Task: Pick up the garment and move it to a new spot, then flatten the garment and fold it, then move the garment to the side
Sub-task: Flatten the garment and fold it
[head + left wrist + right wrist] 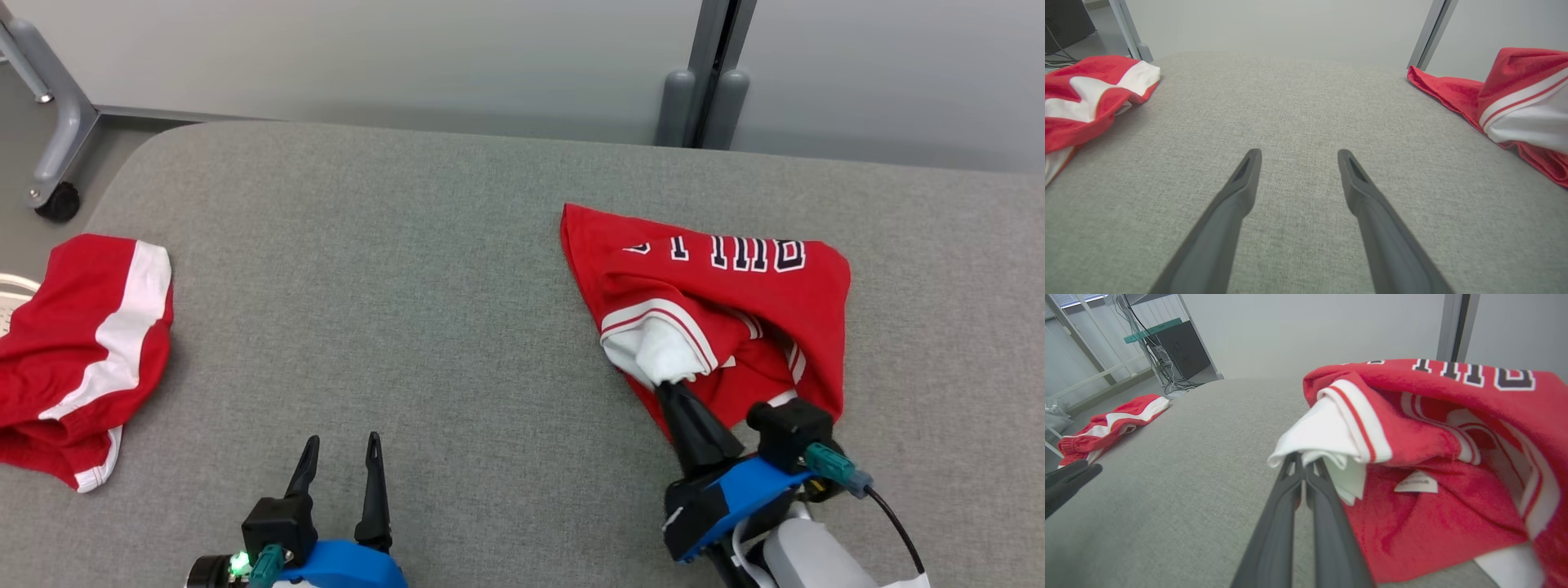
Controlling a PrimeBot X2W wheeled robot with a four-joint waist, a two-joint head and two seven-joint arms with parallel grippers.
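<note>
Garment, right of frame: your right gripper pinches its white edge; your left gripper, lower left, stands spread.

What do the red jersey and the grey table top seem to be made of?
Red jersey: likely soft knit fabric, matte; it folds limply and looks slightly fuzzy.
Grey table top: seemingly a woven textile cover, matte; fine flecked weave shows, with no shine.
</note>
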